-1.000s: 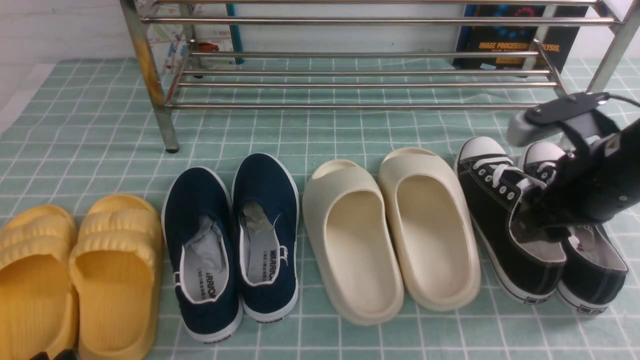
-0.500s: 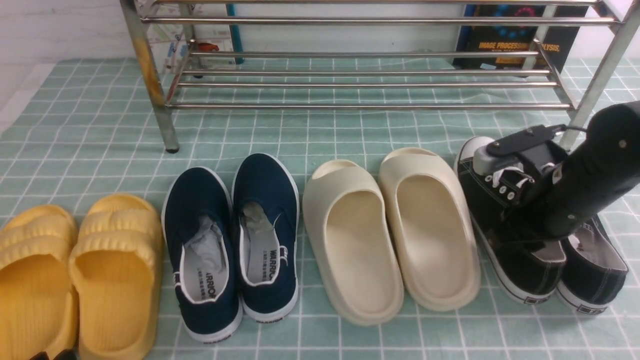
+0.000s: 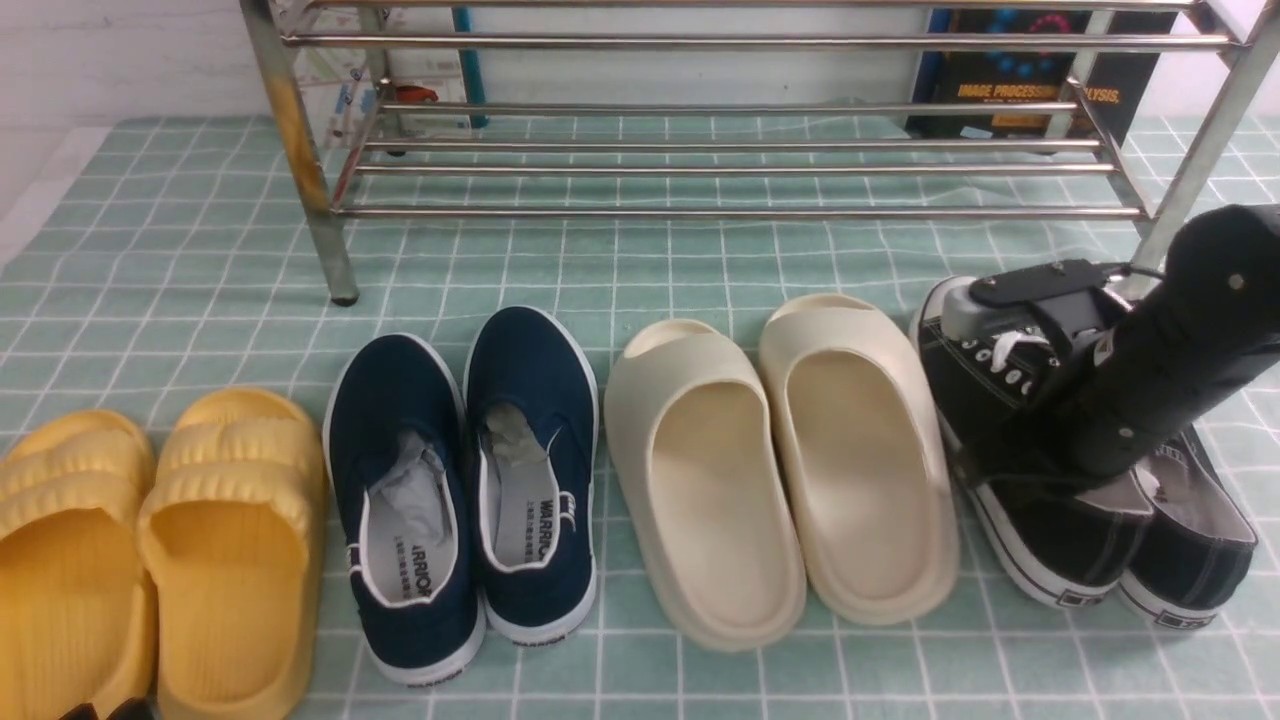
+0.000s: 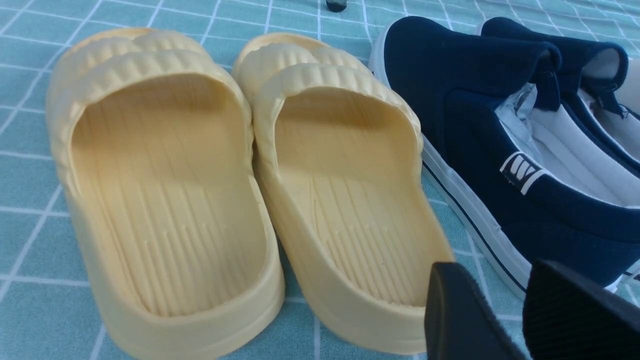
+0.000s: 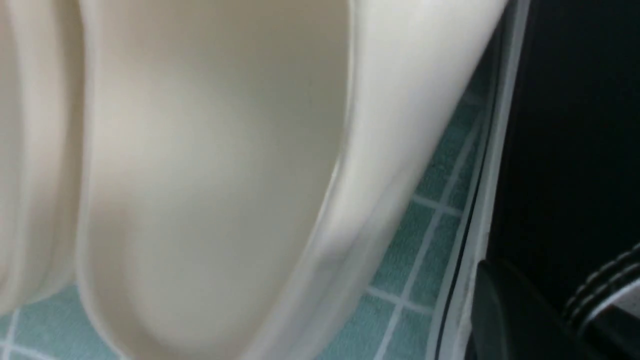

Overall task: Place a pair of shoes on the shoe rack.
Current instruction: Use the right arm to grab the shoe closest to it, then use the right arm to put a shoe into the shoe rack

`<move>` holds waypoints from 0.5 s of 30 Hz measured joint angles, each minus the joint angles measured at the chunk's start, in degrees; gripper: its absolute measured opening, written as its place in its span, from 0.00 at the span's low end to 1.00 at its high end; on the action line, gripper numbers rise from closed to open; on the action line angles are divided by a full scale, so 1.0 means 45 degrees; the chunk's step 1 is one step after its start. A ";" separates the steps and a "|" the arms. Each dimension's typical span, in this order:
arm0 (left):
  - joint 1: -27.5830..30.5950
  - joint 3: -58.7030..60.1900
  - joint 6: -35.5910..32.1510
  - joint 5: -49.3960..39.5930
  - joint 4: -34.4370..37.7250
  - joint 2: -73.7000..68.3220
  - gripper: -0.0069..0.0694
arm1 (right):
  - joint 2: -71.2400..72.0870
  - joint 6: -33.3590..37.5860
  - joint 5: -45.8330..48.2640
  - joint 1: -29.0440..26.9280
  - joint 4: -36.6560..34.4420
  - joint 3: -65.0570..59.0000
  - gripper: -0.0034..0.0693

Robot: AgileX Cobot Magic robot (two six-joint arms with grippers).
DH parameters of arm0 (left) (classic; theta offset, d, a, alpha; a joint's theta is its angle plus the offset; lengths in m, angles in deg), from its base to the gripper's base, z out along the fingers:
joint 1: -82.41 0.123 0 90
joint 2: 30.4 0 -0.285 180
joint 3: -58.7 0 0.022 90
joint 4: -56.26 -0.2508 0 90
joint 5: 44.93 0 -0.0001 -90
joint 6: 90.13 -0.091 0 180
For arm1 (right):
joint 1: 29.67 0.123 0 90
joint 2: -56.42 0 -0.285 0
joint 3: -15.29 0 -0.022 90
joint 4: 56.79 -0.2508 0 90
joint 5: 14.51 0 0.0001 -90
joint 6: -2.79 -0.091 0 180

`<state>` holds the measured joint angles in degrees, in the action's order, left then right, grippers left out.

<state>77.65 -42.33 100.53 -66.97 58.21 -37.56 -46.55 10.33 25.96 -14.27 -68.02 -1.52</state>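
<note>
At the right in front view, the right claw [image 3: 1000, 468] is clamped on a black canvas sneaker [image 3: 1050, 500], so lift straight, clear of its mate [image 3: 1195, 530]; left wrist view, left claw [image 4: 492, 280], can't tell its grip; right wrist view, mind that cream slide [image 5: 215, 175]!

Black right arm [image 3: 1170, 380] — silver screws, thin cable

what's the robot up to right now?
The right claw is gripping the side of the black canvas sneaker nearer the cream slides. Both black sneakers are on the cloth, in front of the shoe rack, not on it yet. The left claw holds nothing, near the yellow slippers.
</note>
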 joint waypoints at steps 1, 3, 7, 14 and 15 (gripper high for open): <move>0.0000 0.0000 0.0000 0.0000 0.0000 0.0000 0.38 | 0.0197 0.0000 0.0189 0.0004 0.0000 0.0047 0.06; 0.0000 0.0000 0.0000 0.0000 0.0000 0.0000 0.38 | 0.0622 0.0000 0.0721 0.0004 0.0000 0.0198 0.07; 0.0000 0.0000 0.0000 0.0000 0.0000 0.0000 0.38 | 0.1233 0.0000 0.1121 0.0004 0.0029 0.0627 0.07; 0.0000 0.0000 0.0000 0.0000 0.0000 0.0000 0.38 | 0.1420 0.0000 0.1478 0.0004 0.0042 0.1900 0.07; 0.0000 0.0000 0.0000 0.0000 0.0000 0.0000 0.38 | 0.1345 0.0000 0.1478 0.0004 0.0042 0.2004 0.07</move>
<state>77.65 -42.33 100.53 -66.97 58.21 -37.56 -40.50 10.33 32.61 -14.25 -67.83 7.49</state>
